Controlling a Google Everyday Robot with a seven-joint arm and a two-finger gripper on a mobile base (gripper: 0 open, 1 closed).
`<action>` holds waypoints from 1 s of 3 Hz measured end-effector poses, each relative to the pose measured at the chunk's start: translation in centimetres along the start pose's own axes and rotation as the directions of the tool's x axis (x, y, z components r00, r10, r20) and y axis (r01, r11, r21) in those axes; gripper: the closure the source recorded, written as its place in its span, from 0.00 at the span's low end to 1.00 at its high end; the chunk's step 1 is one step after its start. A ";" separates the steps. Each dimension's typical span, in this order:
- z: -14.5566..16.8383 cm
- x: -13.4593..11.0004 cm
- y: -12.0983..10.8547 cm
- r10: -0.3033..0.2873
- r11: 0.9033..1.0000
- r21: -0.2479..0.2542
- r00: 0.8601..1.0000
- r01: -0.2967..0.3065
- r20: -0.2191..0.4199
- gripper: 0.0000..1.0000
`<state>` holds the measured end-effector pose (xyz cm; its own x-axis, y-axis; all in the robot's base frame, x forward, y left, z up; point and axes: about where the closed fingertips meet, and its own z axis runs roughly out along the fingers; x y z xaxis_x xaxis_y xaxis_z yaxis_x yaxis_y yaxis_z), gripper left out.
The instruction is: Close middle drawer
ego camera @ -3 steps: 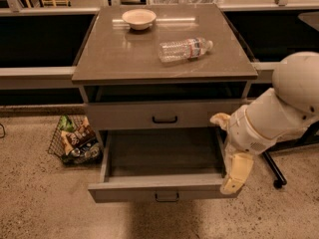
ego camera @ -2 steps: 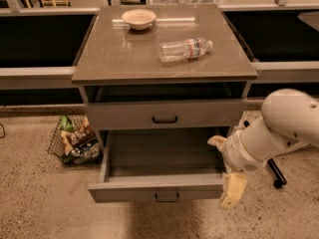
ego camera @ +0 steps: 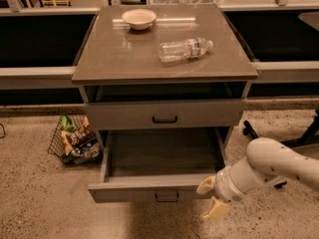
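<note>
The middle drawer [ego camera: 159, 156] is pulled far out of the grey cabinet, an empty shallow tray. Its low front panel [ego camera: 144, 192] carries a small black handle [ego camera: 167, 198]. The top drawer [ego camera: 164, 114] above it is pushed in. My gripper [ego camera: 211, 198] is at the lower right, just in front of the open drawer's right front corner. Its cream fingers [ego camera: 216, 210] are spread apart and hold nothing. The lowest drawer is hidden under the open one.
On the cabinet top [ego camera: 109, 59] stand a beige bowl [ego camera: 139, 18] and a lying plastic water bottle [ego camera: 184, 49]. A wire basket of snack packs [ego camera: 75, 141] sits on the floor to the left. A chair base with castors [ego camera: 299, 138] is at the right.
My arm has lowered and swung left, bringing the gripper from beside the drawer's right side down to its front right corner. The drawer stands just as far open.
</note>
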<state>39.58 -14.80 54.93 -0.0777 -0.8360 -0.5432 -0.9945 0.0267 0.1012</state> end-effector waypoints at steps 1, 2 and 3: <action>1.8 0.7 0.4 0.016 0.999 -0.032 1.000 -0.015 0.020 0.65; 2.3 1.1 0.4 0.023 0.999 -0.036 1.000 -0.022 0.014 0.96; 5.7 4.2 -0.2 0.073 0.995 -0.065 0.997 -0.075 -0.030 1.00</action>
<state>39.11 -15.18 47.93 -0.1480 -0.8477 -0.5095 -0.9793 0.0535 0.1954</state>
